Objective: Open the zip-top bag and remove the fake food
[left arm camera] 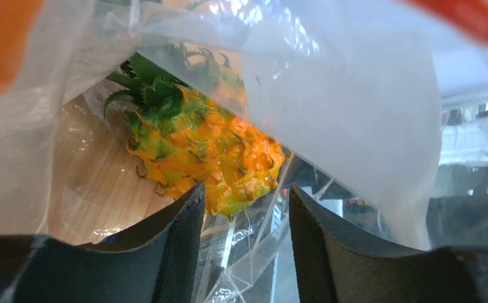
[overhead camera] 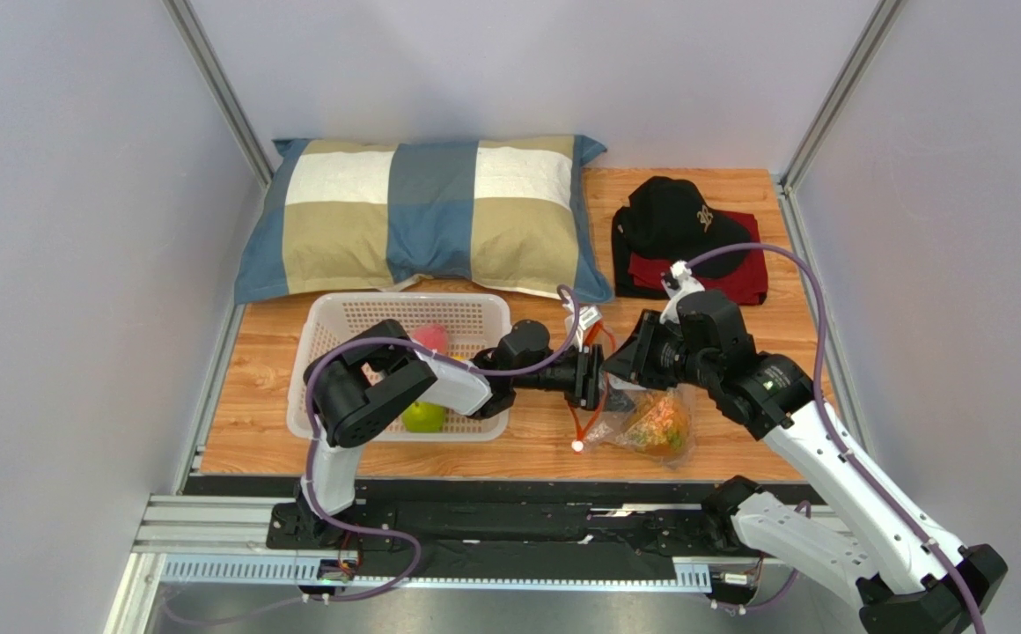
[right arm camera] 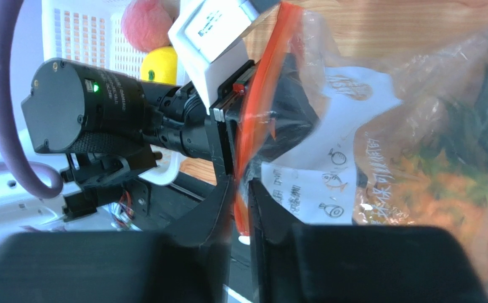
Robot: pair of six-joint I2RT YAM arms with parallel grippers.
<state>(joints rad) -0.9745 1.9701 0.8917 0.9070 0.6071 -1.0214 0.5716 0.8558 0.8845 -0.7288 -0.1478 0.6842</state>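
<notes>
Judging from the peach (overhead camera: 431,338) and apple (overhead camera: 423,418) lying in the basket (overhead camera: 344,311), I reckon we're nearly done: the bag (overhead camera: 655,423) sits open on the counter (overhead camera: 542,449) just right of it, my right claw (right arm camera: 243,189) slightly open by its red strip (right arm camera: 259,95), my left claw (left arm camera: 246,189) spread inside, short of the last pineapple (left arm camera: 215,151).

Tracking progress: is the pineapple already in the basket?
No, the pineapple lies inside the zip-top bag, just ahead of the left gripper.
</notes>
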